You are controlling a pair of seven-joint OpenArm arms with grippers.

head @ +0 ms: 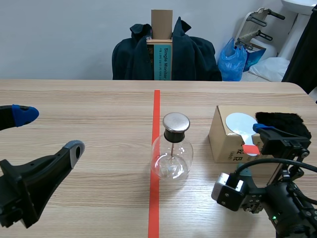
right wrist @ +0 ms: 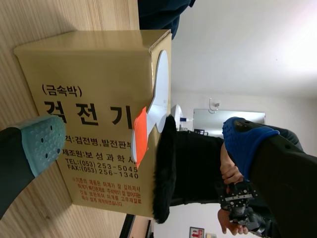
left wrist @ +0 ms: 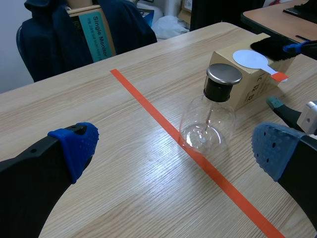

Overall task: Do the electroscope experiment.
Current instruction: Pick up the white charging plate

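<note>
Two sets of fingers stand open. The left fingers (left wrist: 74, 146) are spread wide, high over the tabletop (head: 89, 109), and the glass flask (head: 171, 156) stands ahead of them, well apart. The flask is upright on the red tape line near the tabletop's middle, with a metal cap (head: 176, 122) on its black neck and a thin rod hanging inside. Near it, on the robot's right, sits a cardboard box (head: 224, 141). On the box lie a white round paddle (head: 238, 124), its orange handle (head: 250, 149) jutting over the near edge, and a black fur piece (head: 280, 120). The right fingers (right wrist: 44, 144) straddle that edge, gripping nothing, one by the printed side and the other past the fur. Beyond the tabletop are a dark jacket (head: 198, 54) draped over a chair and a blue bag (head: 233, 59).
</note>
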